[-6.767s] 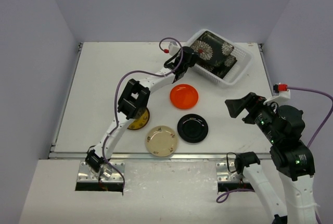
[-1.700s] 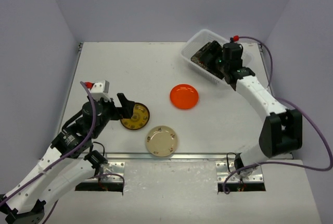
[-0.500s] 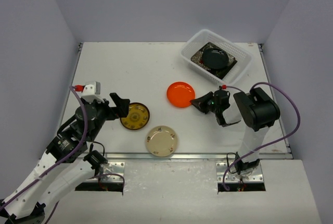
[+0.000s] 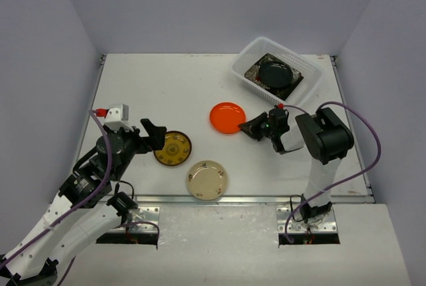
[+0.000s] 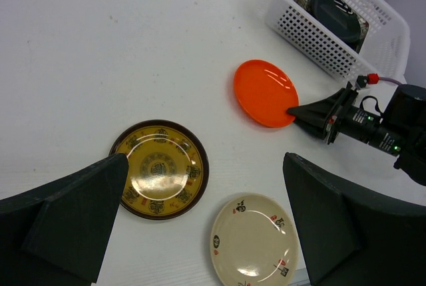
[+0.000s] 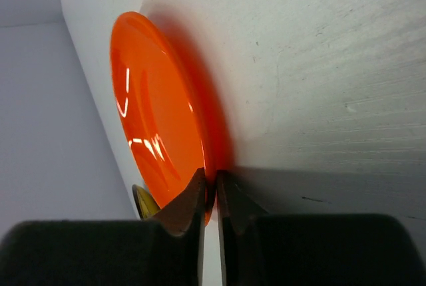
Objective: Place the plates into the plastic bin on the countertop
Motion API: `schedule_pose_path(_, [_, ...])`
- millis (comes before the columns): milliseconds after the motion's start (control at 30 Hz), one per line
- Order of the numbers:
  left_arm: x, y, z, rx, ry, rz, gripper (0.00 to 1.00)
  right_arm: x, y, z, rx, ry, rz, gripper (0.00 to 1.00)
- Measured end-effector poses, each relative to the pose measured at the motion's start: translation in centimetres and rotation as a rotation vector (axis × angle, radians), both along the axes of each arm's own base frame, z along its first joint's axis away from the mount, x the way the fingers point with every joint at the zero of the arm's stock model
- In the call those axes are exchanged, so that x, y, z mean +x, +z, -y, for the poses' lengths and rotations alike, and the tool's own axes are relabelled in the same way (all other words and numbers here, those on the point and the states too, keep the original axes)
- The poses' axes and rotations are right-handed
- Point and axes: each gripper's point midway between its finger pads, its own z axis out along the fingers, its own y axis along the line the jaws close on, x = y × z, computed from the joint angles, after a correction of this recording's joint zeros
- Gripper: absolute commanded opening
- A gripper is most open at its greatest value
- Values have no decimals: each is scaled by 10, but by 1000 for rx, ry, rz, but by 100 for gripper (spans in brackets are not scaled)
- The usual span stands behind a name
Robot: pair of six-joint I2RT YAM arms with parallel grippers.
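Right gripper [image 4: 245, 127] pinches the orange plate [image 4: 225, 116] only by its 4 o'clock rim, could slip mid-lift; left gripper [image 5: 204, 166] wide open, empty.

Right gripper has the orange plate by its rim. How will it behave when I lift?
Likely stiff: the orange plate looks like rigid moulded ware. Its glossy surface shows sharp highlights, so it may slip. The right gripper pinches only one edge, so it could pivot and hang down.

White arms [image 4: 70, 225] with black joints [image 4: 326, 137], purple cables [image 4: 377, 147], red plugs [image 4: 100, 111], black right tool [image 4: 245, 128].
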Motion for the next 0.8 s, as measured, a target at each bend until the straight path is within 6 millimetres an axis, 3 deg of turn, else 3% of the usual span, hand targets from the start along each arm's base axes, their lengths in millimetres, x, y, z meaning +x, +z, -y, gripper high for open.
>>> schedule_pose_path(167, [-1, 2, -1, -4, 0, 6, 100, -2, 3, -2, 9, 4, -5, 0])
schedule_pose_path(300, [-1, 2, -1, -5, 0, 8, 100, -17, 17, -2, 44, 12, -45, 0])
schedule_pose_path(367, [-1, 2, -1, -6, 0, 8, 100, -22, 41, -2, 74, 16, -25, 0])
schedule_pose_path(467, [-2, 3, -1, -10, 0, 13, 100, -12, 94, 8, 119, -7, 84, 0])
schedule_pose_path(533, [-3, 5, -2, -14, 0, 19, 100, 0, 122, 22, 134, -46, 135, 0])
schedule_pose_path(633, [-4, 7, -3, -21, 0, 29, 100, 25, 151, 62, 137, -181, 171, 0])
schedule_pose_path(800, [-6, 10, -4, -30, -1, 41, 100, 60, 144, 137, 58, -517, 71, 0])
